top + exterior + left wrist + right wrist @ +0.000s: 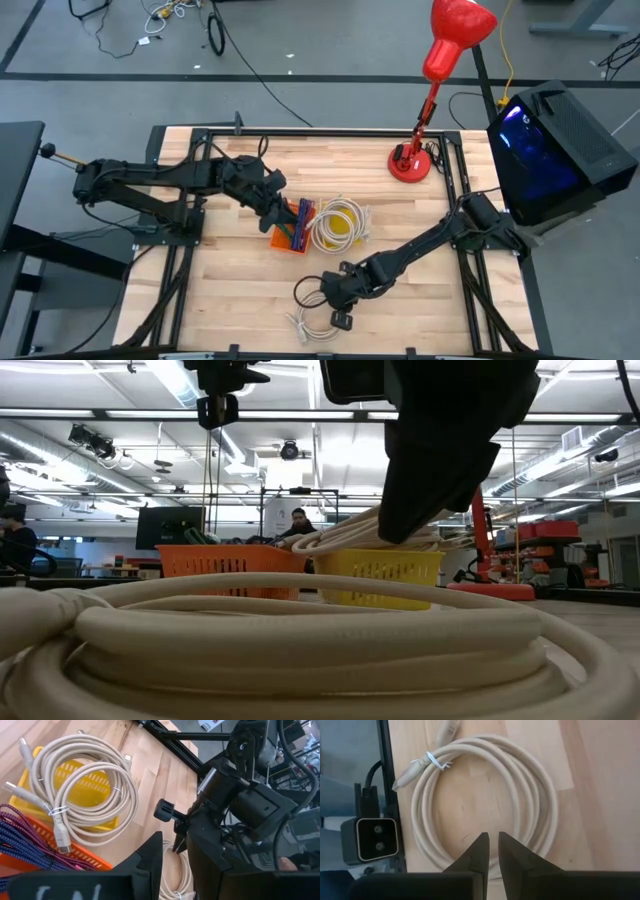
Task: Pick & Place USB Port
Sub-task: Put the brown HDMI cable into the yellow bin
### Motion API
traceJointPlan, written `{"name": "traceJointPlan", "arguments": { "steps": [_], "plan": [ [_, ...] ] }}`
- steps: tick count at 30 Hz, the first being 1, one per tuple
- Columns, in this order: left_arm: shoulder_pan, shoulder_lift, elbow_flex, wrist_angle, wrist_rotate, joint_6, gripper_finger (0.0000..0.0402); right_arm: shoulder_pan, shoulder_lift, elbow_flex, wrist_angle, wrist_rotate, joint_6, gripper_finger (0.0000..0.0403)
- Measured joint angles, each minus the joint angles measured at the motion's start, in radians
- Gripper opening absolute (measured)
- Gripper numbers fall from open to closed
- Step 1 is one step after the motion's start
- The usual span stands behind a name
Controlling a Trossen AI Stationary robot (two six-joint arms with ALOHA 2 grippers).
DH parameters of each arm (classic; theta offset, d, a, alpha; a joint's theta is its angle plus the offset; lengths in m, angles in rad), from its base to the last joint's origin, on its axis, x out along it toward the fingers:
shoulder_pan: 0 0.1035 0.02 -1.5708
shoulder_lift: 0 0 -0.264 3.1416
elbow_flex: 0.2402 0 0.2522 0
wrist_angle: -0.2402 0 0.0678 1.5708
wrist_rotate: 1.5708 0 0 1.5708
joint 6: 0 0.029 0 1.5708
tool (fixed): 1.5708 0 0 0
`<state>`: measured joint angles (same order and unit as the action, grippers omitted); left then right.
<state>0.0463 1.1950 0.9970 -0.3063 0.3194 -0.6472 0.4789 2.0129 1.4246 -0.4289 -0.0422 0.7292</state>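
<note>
A coil of beige USB cable lies flat on the wooden table near its front edge, tied with a white twist. My right gripper hovers just above the coil, pointing steeply down. Only a narrow slit separates its fingers, and nothing is in it. A second beige coil rests on top of the yellow basket. Beside that stands the orange basket, which holds purple braided cable. My left gripper hangs open over the orange basket, empty.
A black cable loop is attached to my right gripper. A red desk lamp stands at the far right. A black box with blue light sits off the right edge. A small camera is mounted beyond the table's front rail.
</note>
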Motion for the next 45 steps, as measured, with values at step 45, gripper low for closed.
{"name": "traceJointPlan", "arguments": {
  "steps": [45],
  "plan": [
    [0.0, 0.0, 0.001, -0.006, 0.044, 0.016, 0.0096, -0.153, 0.035, 0.001, 0.053, -0.044, -0.085, 0.0109]
  ]
}}
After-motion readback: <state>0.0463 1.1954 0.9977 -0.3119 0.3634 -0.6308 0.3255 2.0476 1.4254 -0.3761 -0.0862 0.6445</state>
